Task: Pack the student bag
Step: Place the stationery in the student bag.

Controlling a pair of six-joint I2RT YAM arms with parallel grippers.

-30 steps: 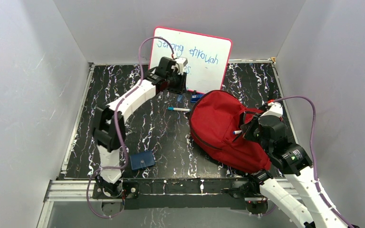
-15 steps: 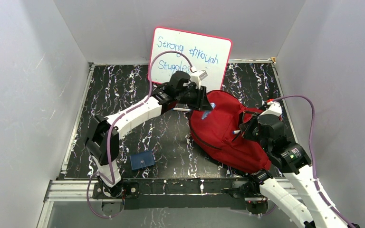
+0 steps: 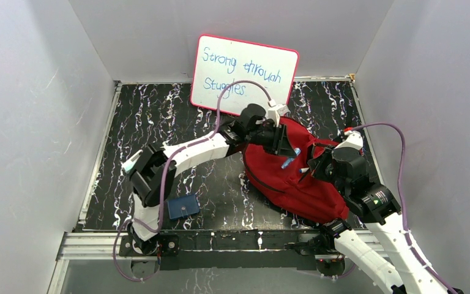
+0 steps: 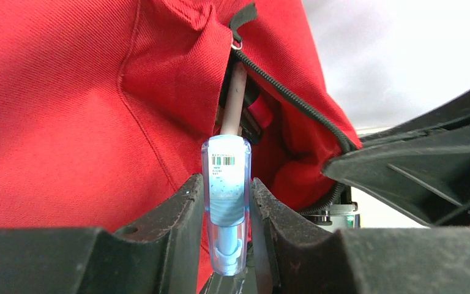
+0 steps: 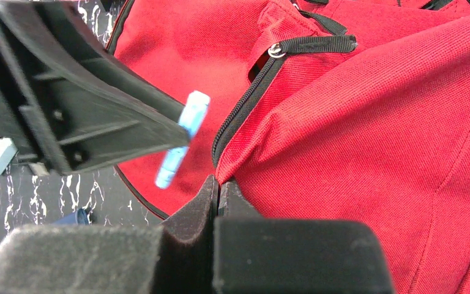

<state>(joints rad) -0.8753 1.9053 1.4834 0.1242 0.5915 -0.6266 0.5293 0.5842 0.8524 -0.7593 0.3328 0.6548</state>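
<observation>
The student bag (image 3: pixel 278 180) lies at the right of the marbled table (image 3: pixel 153 116), in front of the whiteboard (image 3: pixel 245 67). The left arm crosses the bag's far edge. A blue case (image 3: pixel 183 206) sits near the arm bases. The right gripper (image 5: pixel 218 184) is pinched tight on the bag's zipper edge. The left gripper (image 3: pixel 289 153), partly open, clamps a blue pen (image 4: pixel 226 184), which is still outside the opening.
</observation>
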